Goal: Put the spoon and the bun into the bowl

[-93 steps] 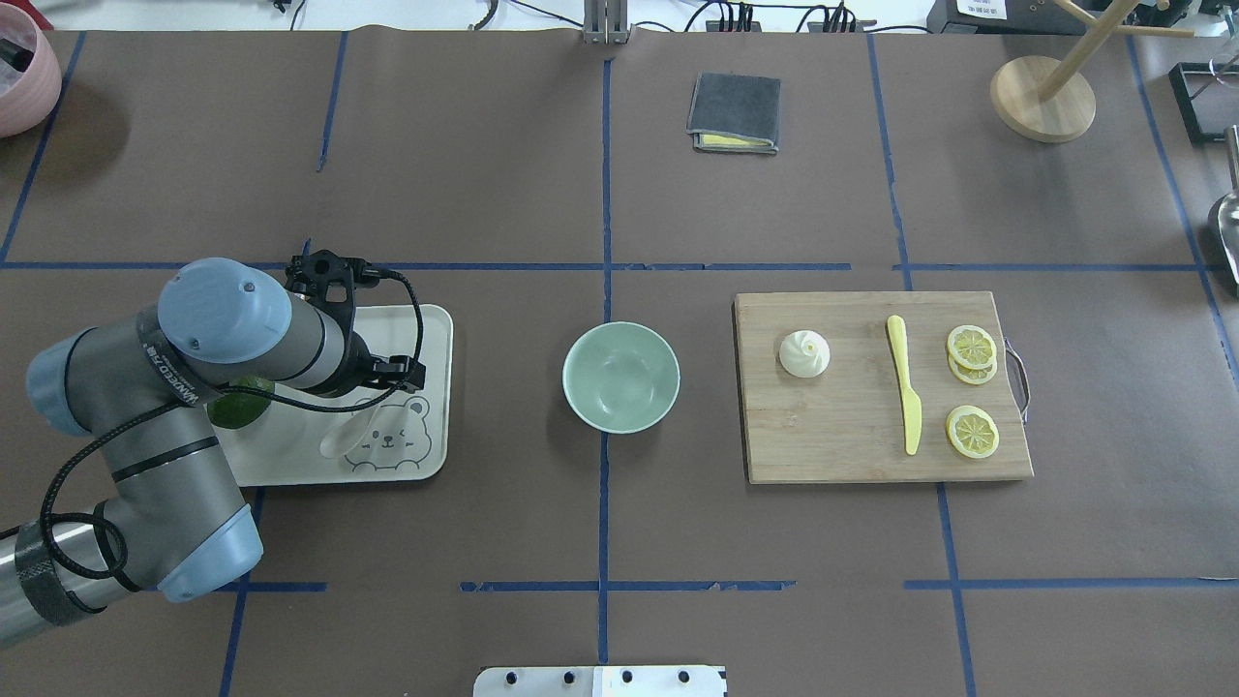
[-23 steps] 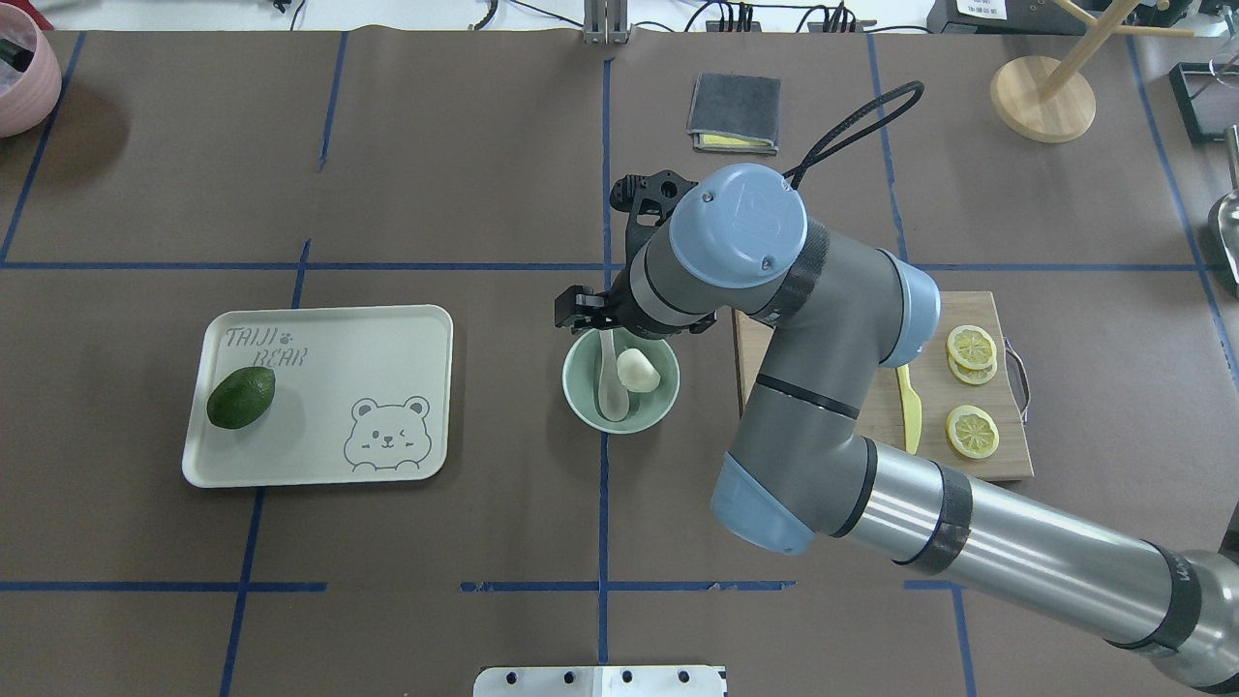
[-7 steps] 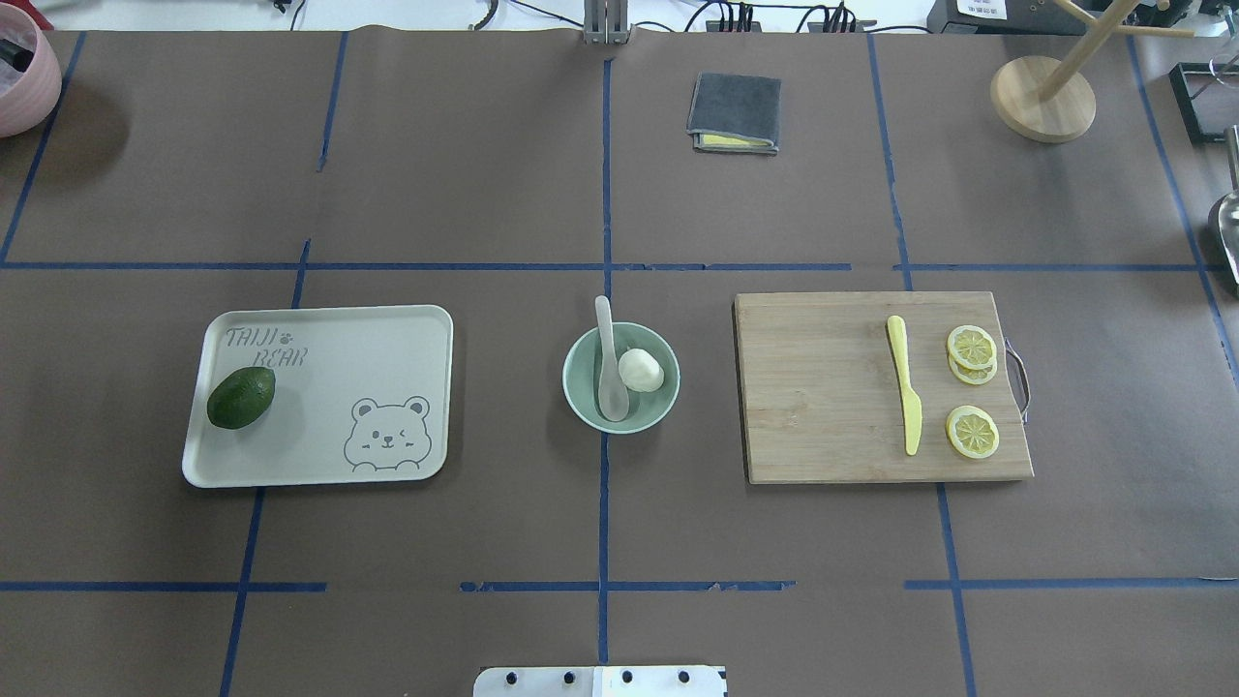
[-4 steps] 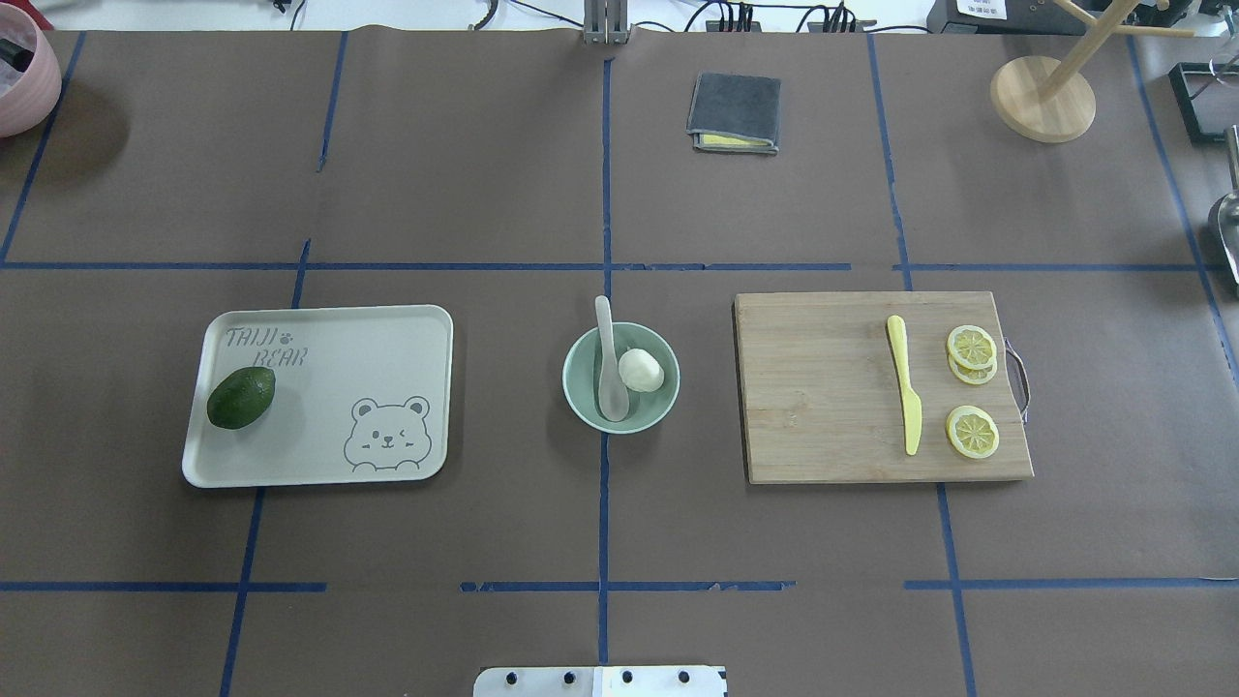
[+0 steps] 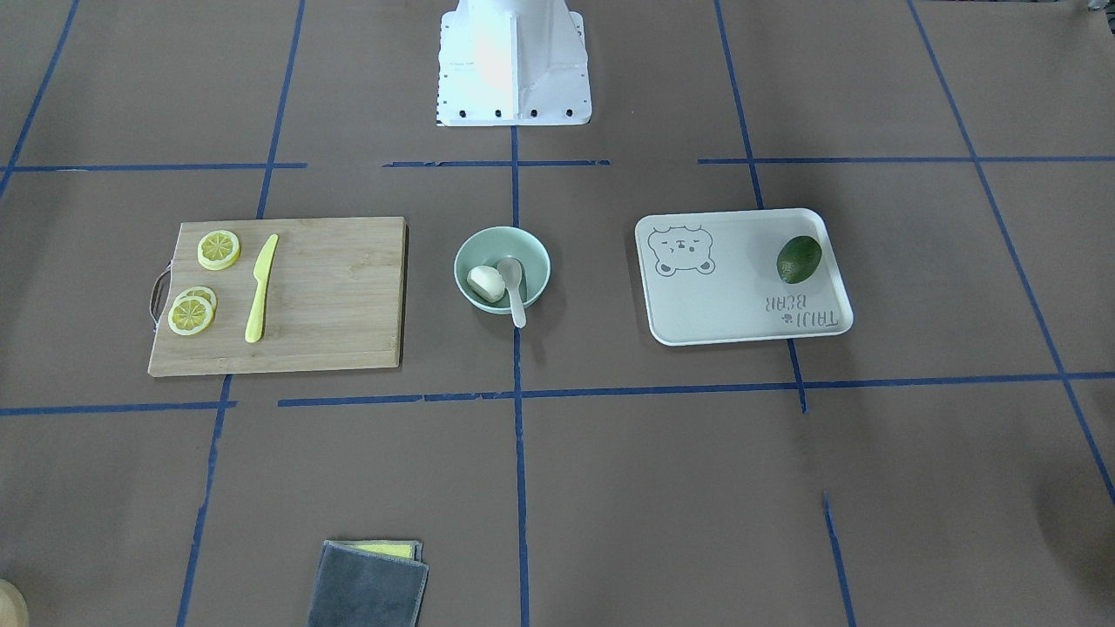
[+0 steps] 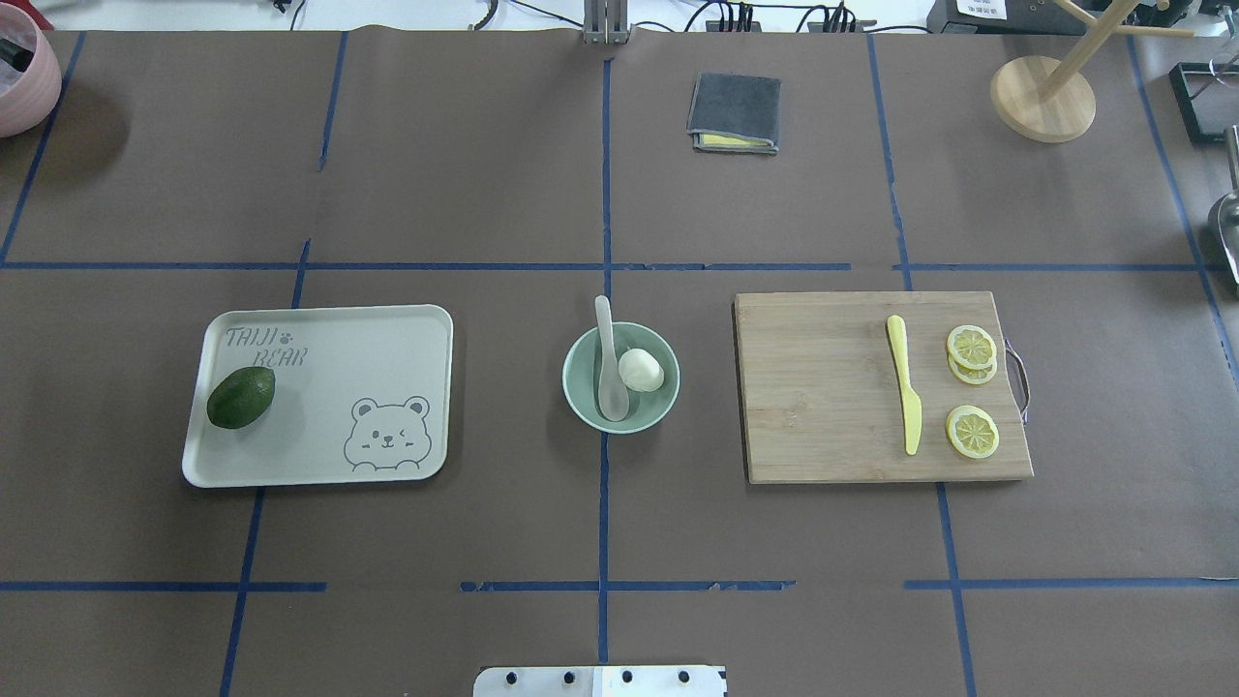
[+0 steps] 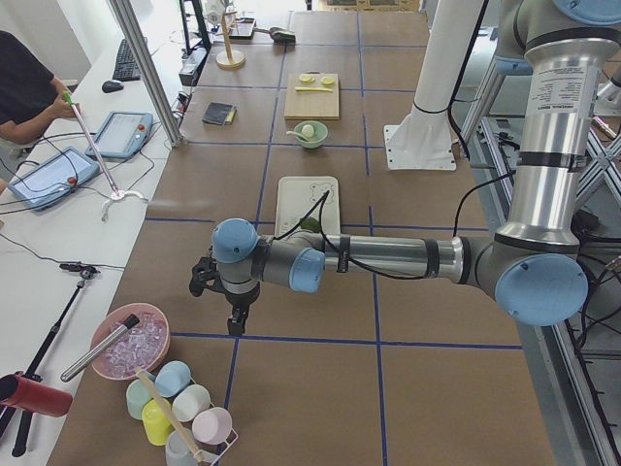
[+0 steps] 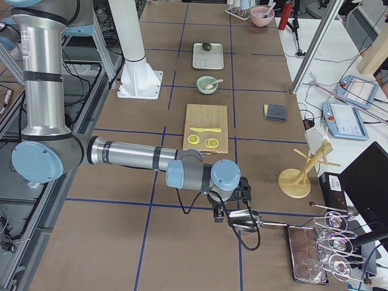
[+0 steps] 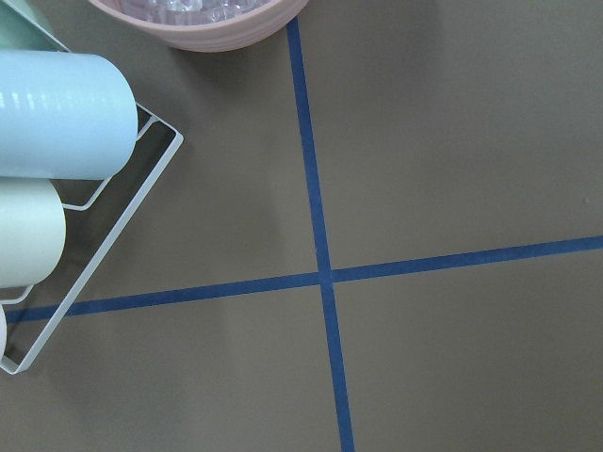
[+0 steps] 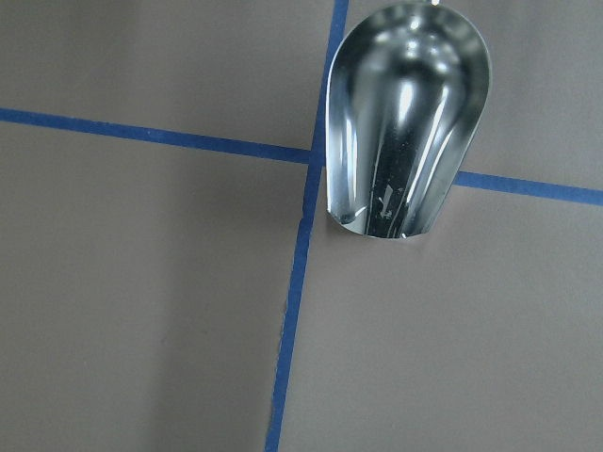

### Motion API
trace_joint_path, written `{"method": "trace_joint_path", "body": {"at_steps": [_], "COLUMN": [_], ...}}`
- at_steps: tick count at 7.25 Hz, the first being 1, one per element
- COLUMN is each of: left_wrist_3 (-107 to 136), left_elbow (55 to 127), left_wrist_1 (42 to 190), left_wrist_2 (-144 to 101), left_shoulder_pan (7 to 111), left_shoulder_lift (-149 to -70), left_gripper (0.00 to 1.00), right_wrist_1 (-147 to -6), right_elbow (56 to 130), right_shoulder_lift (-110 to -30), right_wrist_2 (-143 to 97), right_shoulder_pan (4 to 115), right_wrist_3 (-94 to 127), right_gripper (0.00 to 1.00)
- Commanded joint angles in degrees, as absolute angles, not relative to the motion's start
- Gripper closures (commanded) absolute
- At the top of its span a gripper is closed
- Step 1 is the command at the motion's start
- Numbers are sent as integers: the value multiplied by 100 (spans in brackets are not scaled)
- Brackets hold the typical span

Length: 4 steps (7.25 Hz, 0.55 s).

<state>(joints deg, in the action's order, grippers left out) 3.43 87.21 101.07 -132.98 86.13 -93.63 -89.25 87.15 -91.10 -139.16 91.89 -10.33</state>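
Note:
The pale mint-green bowl (image 6: 640, 412) stands at the table's middle. The translucent whitish spoon (image 6: 608, 373) lies in it, scoop down, with the handle sticking out over the far rim. The white bun (image 6: 641, 370) lies in the bowl to the spoon's right. All three also show in the front-facing view: bowl (image 5: 533, 261), spoon (image 5: 515, 287), bun (image 5: 486, 284). My left gripper (image 7: 233, 316) hangs over the table's left end, far from the bowl. My right gripper (image 8: 221, 215) hangs over the right end. I cannot tell whether either is open or shut.
A white bear-print tray (image 6: 377, 348) with an avocado (image 6: 241, 397) lies left of the bowl. A wooden board (image 6: 823, 397) with a yellow knife (image 6: 905, 397) and lemon slices (image 6: 972, 431) lies to its right. A grey cloth (image 6: 736, 111) lies at the back. A metal scoop (image 10: 410, 122) lies under the right wrist, a cup rack (image 9: 57, 160) under the left.
The bowl was empty earlier; the spoon and bun now lie in it. Both arms have left the overhead view. Nothing has moved in the last second.

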Motion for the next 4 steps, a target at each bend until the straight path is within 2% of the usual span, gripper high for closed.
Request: {"method": "trace_joint_path", "body": {"at_steps": [1, 4], "left_wrist_3": [343, 343], "left_elbow": [8727, 8727], "left_wrist_1": [10107, 10116], "left_wrist_2": [-13289, -13289], "left_shoulder_pan": [8613, 8613], "left_shoulder_lift": [-9360, -9317], "left_gripper": [0, 0], "right_wrist_1": [-8921, -8921], "right_elbow": [8727, 8815], "right_shoulder_lift": [-9097, -9071], "right_wrist_2": [-13922, -13922], "right_shoulder_pan": [9202, 9202], "right_wrist_3": [-582, 33], "right_gripper": [0, 0]}}
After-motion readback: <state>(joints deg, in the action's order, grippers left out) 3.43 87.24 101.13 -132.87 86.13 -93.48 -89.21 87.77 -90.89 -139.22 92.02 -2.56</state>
